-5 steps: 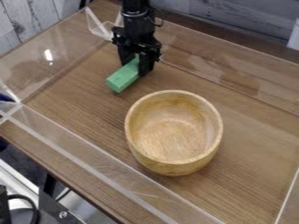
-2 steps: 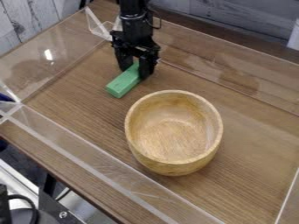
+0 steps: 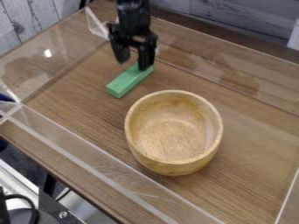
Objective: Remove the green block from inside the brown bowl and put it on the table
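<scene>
The green block (image 3: 126, 82) lies flat on the table (image 3: 70, 96), just left of and behind the brown bowl (image 3: 176, 131). The bowl is round, light wood, and holds nothing. My gripper (image 3: 132, 59) hangs pointing straight down a little above the far end of the block, not touching it. Its two black fingers stand apart and open, with nothing between them.
Low clear acrylic walls (image 3: 35, 48) edge the tabletop on the left, front and back. The bowl stands near the middle, toward the front wall.
The gripper let go of the green block, opened its fingers and rose straight up. The block stays lying on the table.
</scene>
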